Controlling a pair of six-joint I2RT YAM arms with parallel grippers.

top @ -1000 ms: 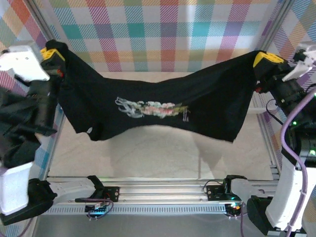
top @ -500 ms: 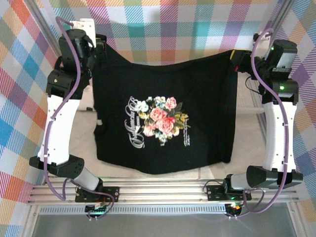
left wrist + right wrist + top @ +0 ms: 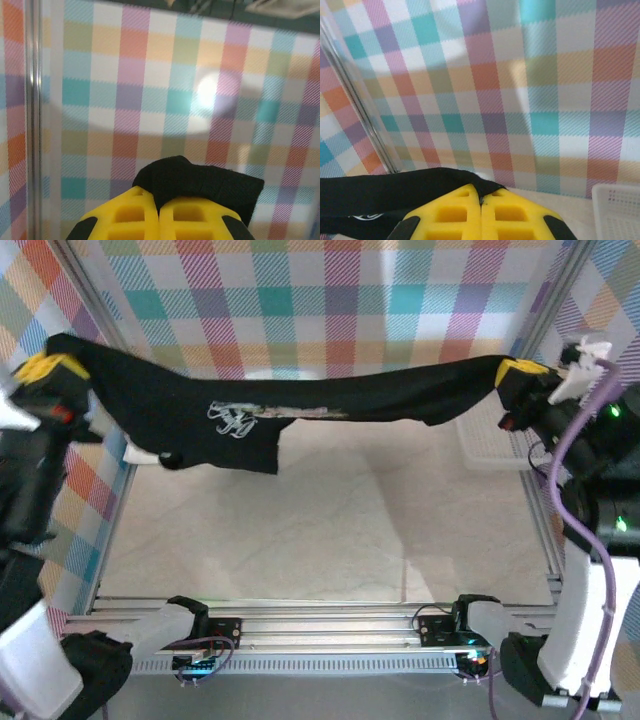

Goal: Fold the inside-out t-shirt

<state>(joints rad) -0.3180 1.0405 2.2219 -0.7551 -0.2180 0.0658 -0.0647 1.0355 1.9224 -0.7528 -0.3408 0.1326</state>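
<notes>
The black t-shirt [image 3: 300,400] is stretched in the air between both grippers, seen almost edge-on from above, with a pale print [image 3: 235,418] showing on its hanging left part. My left gripper [image 3: 45,365] at the far left is shut on one end; in the left wrist view the cloth [image 3: 200,182] bulges out above the closed yellow fingers [image 3: 130,217]. My right gripper [image 3: 520,370] at the far right is shut on the other end, and in the right wrist view black cloth [image 3: 385,192] runs leftward from its closed yellow fingers [image 3: 520,215].
A white basket [image 3: 490,445] stands at the right side of the beige table [image 3: 330,530]; its corner [image 3: 617,210] shows in the right wrist view. Checked walls enclose the back and sides. A metal rail [image 3: 330,625] runs along the near edge.
Half a second ago the shirt hung flat and upright, its flower print facing the camera. Now both arms have swung outward and up, and the shirt is pulled into a nearly horizontal band.
</notes>
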